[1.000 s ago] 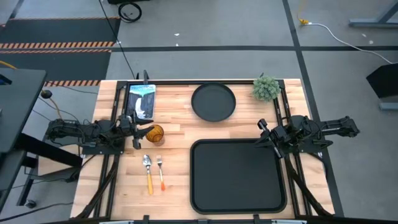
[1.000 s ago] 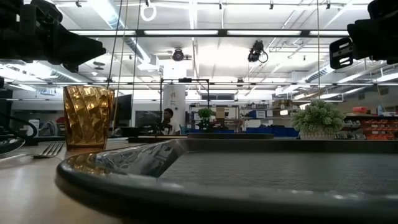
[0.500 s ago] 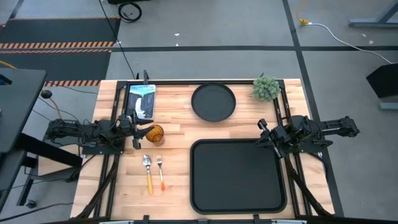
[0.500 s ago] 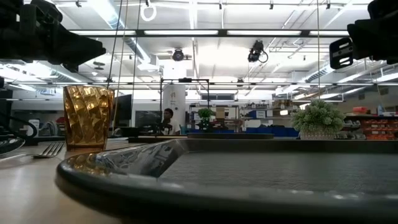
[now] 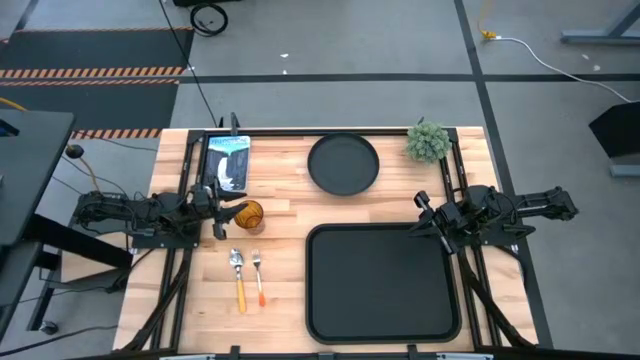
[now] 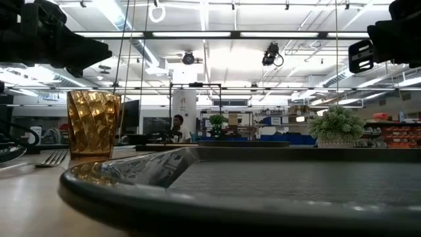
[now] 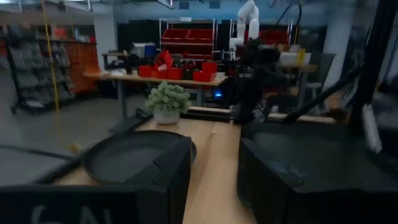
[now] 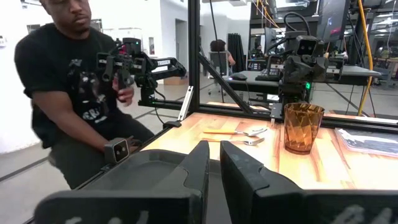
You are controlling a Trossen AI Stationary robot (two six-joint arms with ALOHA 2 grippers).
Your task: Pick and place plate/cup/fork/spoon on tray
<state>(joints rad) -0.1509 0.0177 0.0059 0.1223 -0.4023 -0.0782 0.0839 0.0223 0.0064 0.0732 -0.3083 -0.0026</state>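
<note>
The round black plate lies flat at the table's far middle. The black tray lies at the near right. The amber cup stands upright left of the tray. The spoon and the fork lie side by side near of the cup. My left gripper is open and empty, raised just left of the cup. My right gripper is shut and empty, raised over the tray's far right corner. In the left wrist view the cup is hidden.
A small potted plant stands at the far right corner. A blue-and-white flat packet lies at the far left. A person sits at the table's near side, holding a small arm device.
</note>
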